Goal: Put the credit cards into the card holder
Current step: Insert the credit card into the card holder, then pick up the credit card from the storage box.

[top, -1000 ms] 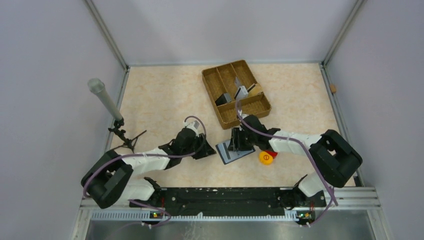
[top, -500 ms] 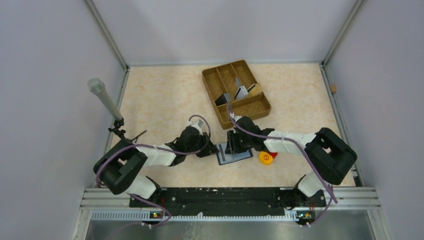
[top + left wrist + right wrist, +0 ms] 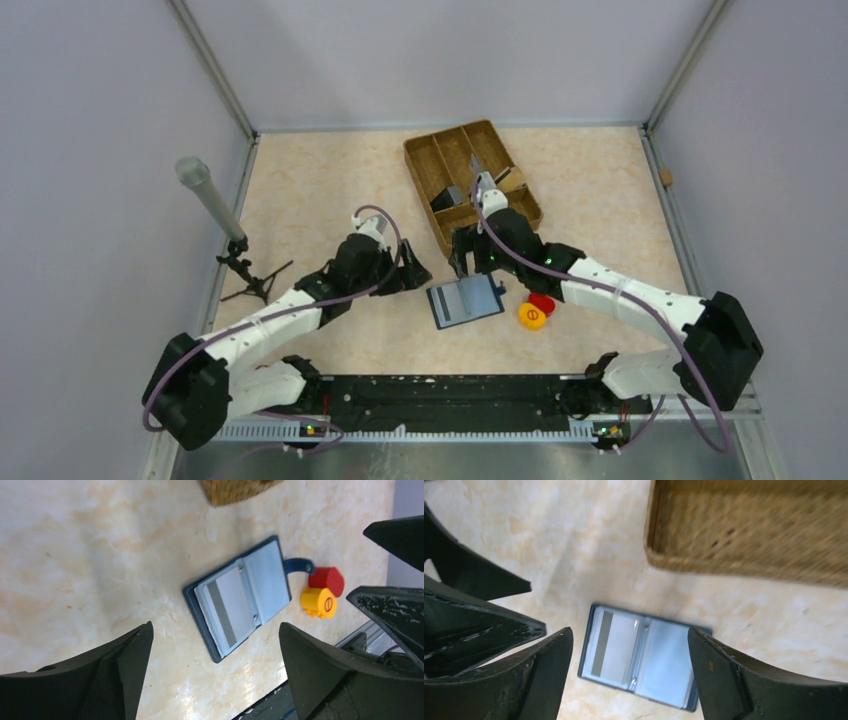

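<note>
The card holder (image 3: 465, 300) lies open and flat on the table, in the gap between the two arms and just on the near side of the woven tray (image 3: 420, 165). Its pale inner pockets face up and its snap tab (image 3: 299, 565) sticks out toward the red piece (image 3: 327, 580) and the yellow piece (image 3: 318, 602) beside it. One credit card (image 3: 222, 607), grey with a dark stripe, sits in the pocket on the side away from the tab.

Half a second ago both claws were down at the holder. Now both have lifted clear and nothing touches it. The left gripper (image 3: 415, 270) hangs just to the holder's left with its fingers spread wide and nothing between them. The right gripper (image 3: 470, 262) is equally splayed and empty; it has drawn back to the tray's near edge.

That reads as one card delivered and let go, not the whole job. A few more cards (image 3: 482, 185) stand on edge in the tray's middle compartments. The right arm looks best placed to fetch the next one, provided the holder stays open as it lies. A microphone on a small stand (image 3: 208, 200) sits well apart, by the left wall.
</note>
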{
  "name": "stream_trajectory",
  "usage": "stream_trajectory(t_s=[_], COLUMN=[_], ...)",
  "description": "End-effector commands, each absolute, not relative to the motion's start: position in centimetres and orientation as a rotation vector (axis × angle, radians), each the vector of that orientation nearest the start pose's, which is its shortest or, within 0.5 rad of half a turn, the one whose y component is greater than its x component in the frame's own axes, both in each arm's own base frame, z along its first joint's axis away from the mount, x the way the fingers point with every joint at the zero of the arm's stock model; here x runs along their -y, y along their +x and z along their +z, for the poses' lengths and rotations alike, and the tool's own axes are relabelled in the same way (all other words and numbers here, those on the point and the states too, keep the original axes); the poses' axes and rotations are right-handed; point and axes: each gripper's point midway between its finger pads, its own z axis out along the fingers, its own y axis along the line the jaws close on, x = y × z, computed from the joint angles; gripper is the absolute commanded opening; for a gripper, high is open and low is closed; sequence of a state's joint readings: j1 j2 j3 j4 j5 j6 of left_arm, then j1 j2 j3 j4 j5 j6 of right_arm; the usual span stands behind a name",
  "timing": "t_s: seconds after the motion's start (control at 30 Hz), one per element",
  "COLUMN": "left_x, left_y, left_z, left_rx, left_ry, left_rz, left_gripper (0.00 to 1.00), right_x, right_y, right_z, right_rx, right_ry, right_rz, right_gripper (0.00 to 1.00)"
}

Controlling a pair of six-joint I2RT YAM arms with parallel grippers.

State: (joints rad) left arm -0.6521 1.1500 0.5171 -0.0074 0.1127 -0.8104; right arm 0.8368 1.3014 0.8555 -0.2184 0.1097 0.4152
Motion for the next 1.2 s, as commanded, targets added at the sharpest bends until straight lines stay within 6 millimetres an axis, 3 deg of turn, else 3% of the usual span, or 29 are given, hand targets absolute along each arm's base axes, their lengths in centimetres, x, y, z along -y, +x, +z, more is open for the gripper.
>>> stream_trajectory(t_s=[0.0,0.2,0.33,0.53,0.7,0.87,1.17], left_x=[20.7,17.3,14.7,12.7,12.0,11.8,11.8], left_y=[24.0,25.4,26.2,27.6,27.4,27.2,27.1], left_z=[13.1,19.5,22.0,21.1,20.5,20.6,20.7], left_rx=[-2.323,-2.32,-2.288,-2.245,-2.246,-2.23,-2.225], left_ry=[-0.031,0.109,0.168,0.127,0.115,0.111,0.113], left_rz=[-0.755,-0.636,-0.53,-0.415,-0.393,-0.387,-0.392], left_gripper=[0.99,0.99,0.99,0.99,0.99,0.99,0.99], right_x=[-25.8,-25.9,-26.0,-27.4,-28.6,-29.3,-28.7], right_y=[28.6,34.0,37.8,42.5,44.9,46.3,48.3], right_z=[18.8,21.4,19.6,17.0,14.3,11.5,9.1], right_rx=[-2.06,-2.069,-2.149,-2.216,-2.269,-2.322,-2.35], right_ry=[-0.449,-0.376,-0.373,-0.391,-0.446,-0.483,-0.487], right_rz=[0.35,0.328,0.309,0.27,0.213,0.16,0.033], right_gripper=[0.87,0.9,0.9,0.9,0.89,0.89,0.88])
